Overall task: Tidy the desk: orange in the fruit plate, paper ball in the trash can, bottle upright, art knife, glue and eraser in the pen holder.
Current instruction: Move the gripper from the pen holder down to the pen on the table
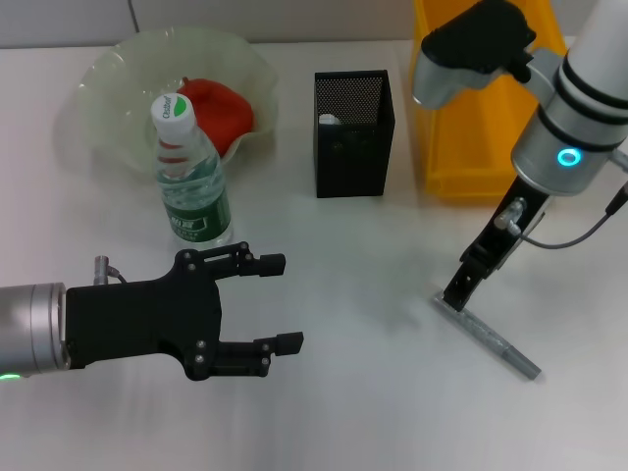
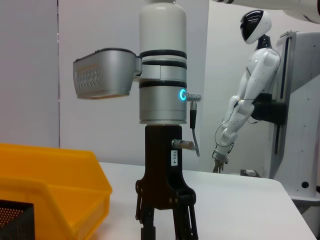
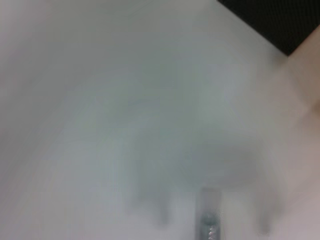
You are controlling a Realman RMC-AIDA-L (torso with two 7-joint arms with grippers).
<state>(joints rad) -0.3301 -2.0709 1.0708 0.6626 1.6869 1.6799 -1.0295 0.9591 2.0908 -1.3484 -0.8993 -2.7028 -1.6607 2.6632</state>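
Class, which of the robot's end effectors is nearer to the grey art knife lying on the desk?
Right. The right end effector is down at one end of the art knife; the left end effector hovers open across the desk, below the upright bottle.

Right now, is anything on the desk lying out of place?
Yes. The grey art knife lies flat on the table, outside the black pen holder; the right gripper is at its end. The bottle stands upright.

Bare white table (image 1: pixel 373 392) lies open between both arms; the upright clear plastic bottle (image 1: pixel 191 177) stands just beyond the left pincer (image 1: pixel 280 302).
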